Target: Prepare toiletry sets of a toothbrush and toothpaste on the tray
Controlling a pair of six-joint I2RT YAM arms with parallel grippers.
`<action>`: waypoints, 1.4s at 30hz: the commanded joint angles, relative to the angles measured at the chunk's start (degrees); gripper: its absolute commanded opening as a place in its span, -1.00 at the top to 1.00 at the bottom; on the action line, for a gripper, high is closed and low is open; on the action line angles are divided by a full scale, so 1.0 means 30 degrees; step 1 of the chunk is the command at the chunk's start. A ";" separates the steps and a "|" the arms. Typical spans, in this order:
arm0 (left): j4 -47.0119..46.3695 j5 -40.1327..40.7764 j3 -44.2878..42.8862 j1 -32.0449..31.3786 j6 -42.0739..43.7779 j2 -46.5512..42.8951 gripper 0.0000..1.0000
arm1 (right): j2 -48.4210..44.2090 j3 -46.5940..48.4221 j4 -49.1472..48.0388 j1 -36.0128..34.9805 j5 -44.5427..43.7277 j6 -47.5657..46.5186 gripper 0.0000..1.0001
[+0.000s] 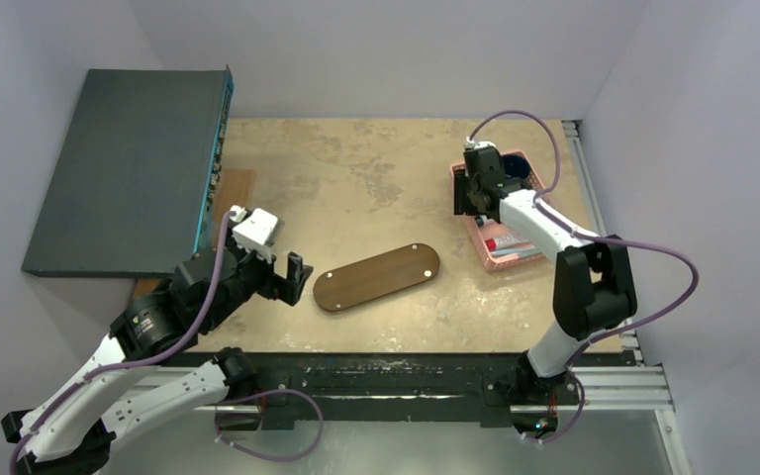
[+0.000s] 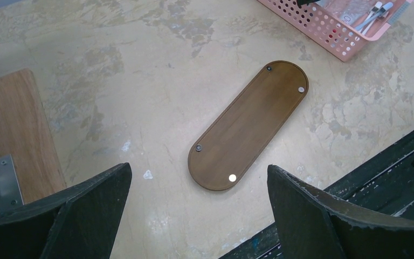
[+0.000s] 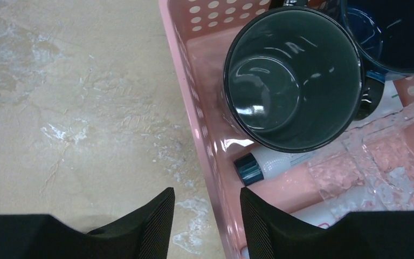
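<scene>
Your right jaws, half-closed and empty, straddle the wall of the pink plastic basket [image 3: 191, 81] at the surface's right edge. Shift inward onto the white dark-capped tube [image 3: 280, 161]. Left jaws gape empty.

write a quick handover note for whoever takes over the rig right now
Left gripper: open, empty, hovering over the table by the tray's left end.
Right gripper: partly open above the pink basket, one finger on either side of a side wall, no grip visible.
Things: tray bare, mid-table. Toothbrushes and a toothpaste tube lie in the basket beside dark cups.
Done: nothing on the tray yet.
Left: every set, brush plus tube, moved onto the tray.
</scene>
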State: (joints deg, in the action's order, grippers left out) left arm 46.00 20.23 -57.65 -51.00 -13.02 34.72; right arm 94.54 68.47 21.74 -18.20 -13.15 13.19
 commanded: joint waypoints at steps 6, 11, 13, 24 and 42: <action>-0.0089 0.0318 0.0047 0.0060 -0.0056 -0.0045 -0.92 | 0.0939 0.1003 -0.0228 0.0041 0.0427 -0.0609 0.16; -0.0057 0.0318 0.0047 0.0063 -0.0045 -0.0033 -0.92 | 0.1561 0.1302 0.0009 0.0038 0.0212 -0.0683 0.33; -0.0040 0.0318 0.0053 0.0063 -0.0027 -0.0005 -0.92 | 0.1766 0.1386 0.0149 0.0034 0.0141 -0.0705 0.37; 0.0013 0.0376 0.0056 0.0051 -0.0031 0.0031 -0.92 | 0.2895 0.1990 0.0576 0.0031 -0.0395 -0.1379 1.00; 0.0020 0.0435 0.0072 0.0059 0.0061 -0.0030 -0.92 | 0.2589 0.2392 -0.2228 -0.1292 0.1887 -0.6636 1.00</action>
State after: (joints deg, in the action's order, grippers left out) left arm 46.44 20.47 -57.45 -51.00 -12.93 34.74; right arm 102.63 72.86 21.47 -19.11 -11.00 1.28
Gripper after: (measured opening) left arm 0.963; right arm 0.025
